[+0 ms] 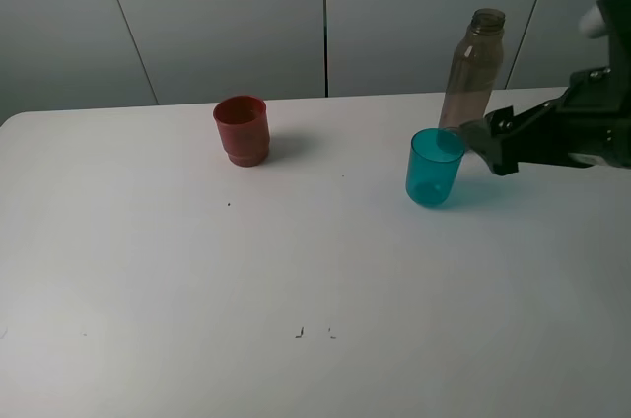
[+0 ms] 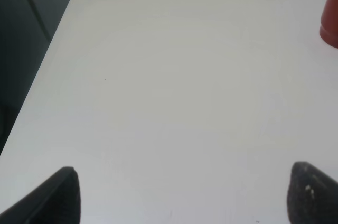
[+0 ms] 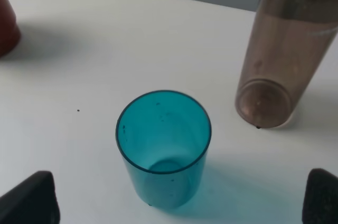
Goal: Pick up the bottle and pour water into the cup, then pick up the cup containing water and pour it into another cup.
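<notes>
Approach is your step: right gripper (image 1: 480,145), jaws wide and empty, sits mid-right beside the teal cup (image 1: 433,168), so next close on it or the bottle (image 1: 471,70).

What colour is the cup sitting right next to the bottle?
Translucent teal-blue cup, clearest in the right wrist view, beside the smoky grey-brown bottle.

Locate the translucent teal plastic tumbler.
In the exterior high view, the translucent teal plastic tumbler stands right of centre, just before the smoky grey-brown bottle, beside the open right gripper.
</notes>
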